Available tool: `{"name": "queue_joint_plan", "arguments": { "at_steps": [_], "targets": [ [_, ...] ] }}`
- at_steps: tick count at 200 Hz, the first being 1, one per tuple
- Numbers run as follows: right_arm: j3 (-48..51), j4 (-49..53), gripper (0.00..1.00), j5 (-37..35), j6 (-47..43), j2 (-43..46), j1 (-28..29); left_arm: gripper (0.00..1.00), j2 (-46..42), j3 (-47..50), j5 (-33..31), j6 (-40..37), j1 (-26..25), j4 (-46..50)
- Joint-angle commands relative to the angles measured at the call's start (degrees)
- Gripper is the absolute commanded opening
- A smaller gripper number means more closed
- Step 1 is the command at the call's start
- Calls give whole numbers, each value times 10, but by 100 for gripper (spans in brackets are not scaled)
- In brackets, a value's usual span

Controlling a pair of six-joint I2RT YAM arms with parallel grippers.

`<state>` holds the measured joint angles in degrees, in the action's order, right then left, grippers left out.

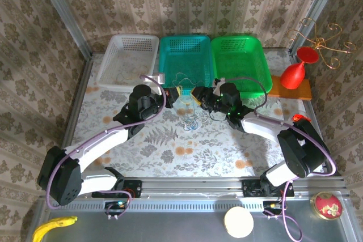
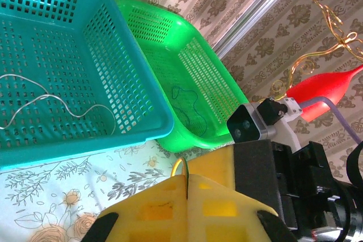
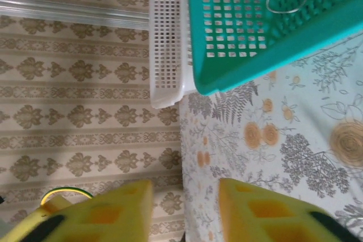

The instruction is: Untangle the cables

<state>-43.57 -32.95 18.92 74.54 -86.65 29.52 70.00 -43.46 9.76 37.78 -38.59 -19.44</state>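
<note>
Yellow cable (image 2: pixel 180 166) pinched tight in left jaws, guess to anchor tangle (image 1: pixel 191 118); right jaws spread just beside, lined up for grab.

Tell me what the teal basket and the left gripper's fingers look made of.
Teal basket: moulded plastic, slightly glossy, judging by its even grid of holes. Fingers of the left gripper, shut on a cable: matte yellow, likely plastic or firm foam, with square recesses.

Staged lab cell w/ home decor: wallpaper walls (image 1: pixel 34 26), alu posts (image 1: pixel 62 9), floral tablecloth (image 1: pixel 170 145).
</note>
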Motion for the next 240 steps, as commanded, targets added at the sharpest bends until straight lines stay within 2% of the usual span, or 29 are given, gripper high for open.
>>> {"name": "queue_joint_plan", "arguments": {
  "at_steps": [1, 22, 66, 84, 111, 140, 197, 240],
  "targets": [
    [-14, -23, 21, 4, 10, -6, 3, 0, -11, 8, -10, 5, -5, -18],
    [-10, -23, 0, 5, 9, 2, 0, 0, -11, 15, -19, 3, -5, -20],
    [0, 42, 0, 2, -43, 65, -36, 0, -17, 59, -85, -1, -3, -19],
    [-6, 99, 0, -5, -87, 128, -53, 0, -19, 85, -108, 3, 2, -26],
    [-41, 197, 0, -14, -160, 186, -60, 0, -14, 109, -105, 8, 10, -43],
    [-86, 241, 0, 7, -207, 194, -59, 0, -2, 111, -85, -5, 12, -56],
    [-173, 342, 0, 21, -320, 177, -53, 25, 1, 126, -25, -39, 33, -67],
    [-224, 422, 0, 18, -396, 168, -53, 33, -45, 140, 4, -87, 55, -28]
  ]
}}
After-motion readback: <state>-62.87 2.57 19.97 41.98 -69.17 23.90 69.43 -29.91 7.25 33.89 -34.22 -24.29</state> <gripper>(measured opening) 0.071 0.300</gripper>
